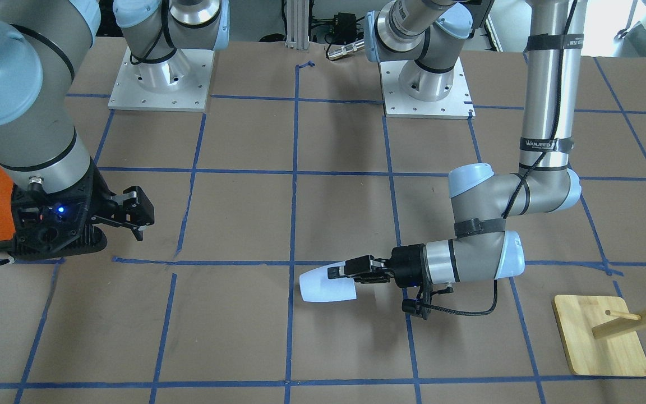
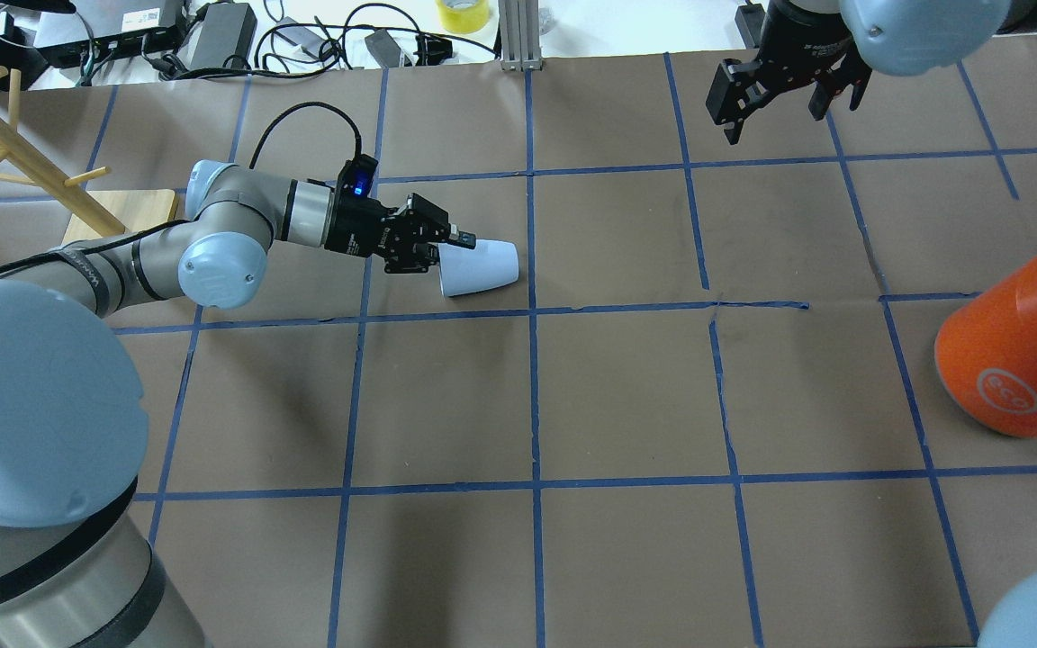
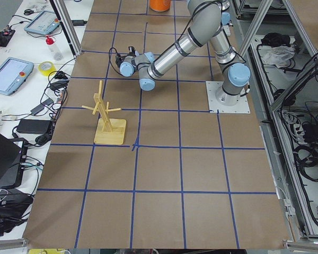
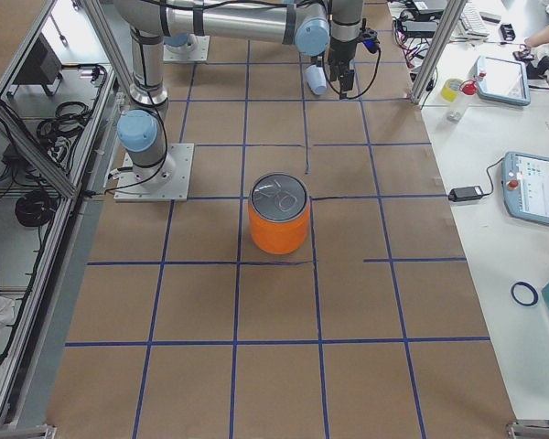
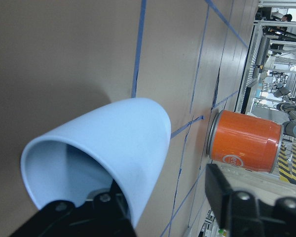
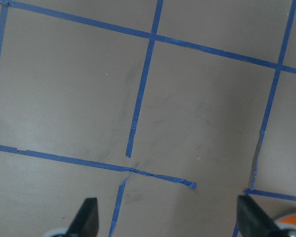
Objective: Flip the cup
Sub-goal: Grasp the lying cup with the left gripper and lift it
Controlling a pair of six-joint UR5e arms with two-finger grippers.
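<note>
The pale blue-white cup [image 1: 326, 286] lies on its side on the brown table, mouth toward my left gripper [image 1: 338, 274]. It also shows in the overhead view [image 2: 482, 267] and the right side view [image 4: 317, 80]. In the left wrist view the cup [image 5: 113, 148] fills the lower left of the frame, its bluish inside facing the camera. My left gripper [image 2: 451, 252] is open and straddles the cup's wall at the rim: one finger is inside the mouth, the other stands outside with a visible gap. My right gripper [image 2: 775, 117] is open and empty, far off above the table.
A large orange can [image 2: 1014, 351] with a silver top stands on the robot's right side, also in the left wrist view [image 5: 244, 140]. A wooden peg stand [image 2: 32, 171] on a square base [image 1: 600, 336] stands on the robot's left side. Blue tape lines grid the table.
</note>
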